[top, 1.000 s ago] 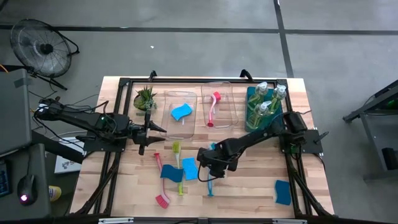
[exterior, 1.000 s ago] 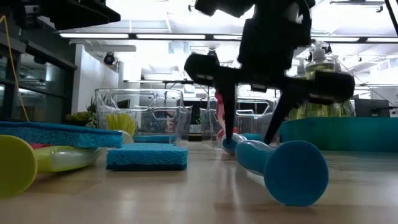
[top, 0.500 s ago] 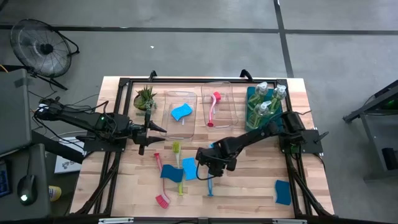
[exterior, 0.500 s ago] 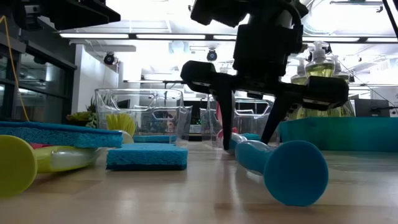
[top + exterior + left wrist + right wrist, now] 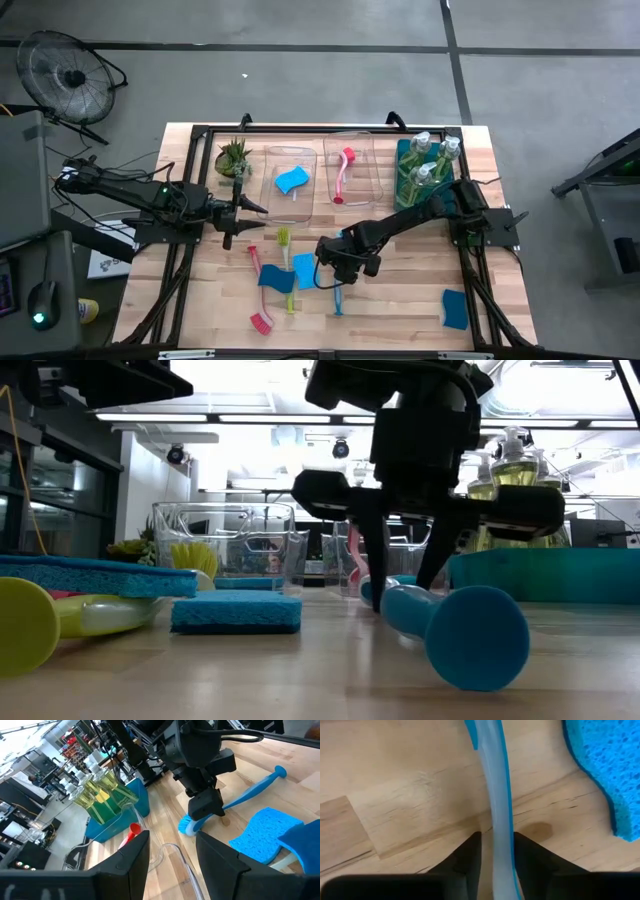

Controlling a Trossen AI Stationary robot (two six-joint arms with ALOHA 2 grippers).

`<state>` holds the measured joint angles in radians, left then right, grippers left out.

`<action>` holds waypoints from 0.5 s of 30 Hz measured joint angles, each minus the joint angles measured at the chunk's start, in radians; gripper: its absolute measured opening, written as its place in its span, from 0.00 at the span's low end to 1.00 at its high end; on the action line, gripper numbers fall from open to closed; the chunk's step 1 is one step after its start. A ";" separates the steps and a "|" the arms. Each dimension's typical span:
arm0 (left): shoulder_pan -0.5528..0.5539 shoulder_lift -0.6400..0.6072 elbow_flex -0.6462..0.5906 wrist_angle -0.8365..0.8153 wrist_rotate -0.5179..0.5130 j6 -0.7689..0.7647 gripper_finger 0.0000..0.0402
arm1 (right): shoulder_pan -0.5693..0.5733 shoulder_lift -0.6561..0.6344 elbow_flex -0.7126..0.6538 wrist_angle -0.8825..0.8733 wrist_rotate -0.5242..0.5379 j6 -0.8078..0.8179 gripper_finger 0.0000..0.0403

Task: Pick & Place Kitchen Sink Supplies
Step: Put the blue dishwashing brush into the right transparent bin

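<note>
A teal long-handled dish brush point(image 5: 338, 292) lies flat on the table near its middle; its round handle end point(image 5: 480, 637) faces the low camera. My right gripper point(image 5: 341, 262) stands over the handle, pointing down, with its fingers closing in on it point(image 5: 497, 855). The left wrist view shows it too point(image 5: 205, 805), behind the bristle head point(image 5: 190, 825). My left gripper point(image 5: 240, 207) waits open at the table's left, beside the clear bin, touching nothing point(image 5: 172, 860). My right gripper is still closing its two fingers around the teal brush's handle point(image 5: 501, 815), a little behind the bristle head. The fingers point(image 5: 378, 565) come from above, pointing down, and lie across the handle. The brush lies flat on the table along its whole length.
Blue sponges point(image 5: 305, 270) point(image 5: 276, 278), a yellow-green brush point(image 5: 285, 262) and a red brush point(image 5: 258, 295) lie just left of the right gripper. Another sponge point(image 5: 455, 308) sits near the right front corner. Two clear bins point(image 5: 312, 165) hold a sponge and a red brush; soap bottles point(image 5: 425, 165) stand in the teal bin. Plant point(image 5: 232, 157) at far left.
My right gripper has sunk a little toward the table and drawn its fingers together around the teal brush's handle, about to take hold. The brush has stayed on the table. The left arm has kept still.
</note>
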<state>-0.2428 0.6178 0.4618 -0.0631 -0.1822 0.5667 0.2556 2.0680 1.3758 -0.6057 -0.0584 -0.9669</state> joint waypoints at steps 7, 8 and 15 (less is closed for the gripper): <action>0.000 0.000 0.000 -0.001 0.000 -0.008 0.39 | 0.009 0.001 0.000 -0.013 0.007 0.045 0.12; 0.000 0.000 0.000 -0.001 0.002 -0.008 0.39 | 0.010 0.001 -0.001 -0.013 0.008 0.053 0.11; 0.000 0.000 0.000 -0.008 0.008 -0.023 0.39 | 0.028 -0.002 0.001 -0.016 0.020 0.152 0.12</action>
<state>-0.2428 0.6178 0.4617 -0.0709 -0.1741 0.5433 0.2833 2.0660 1.3766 -0.6219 -0.0387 -0.8150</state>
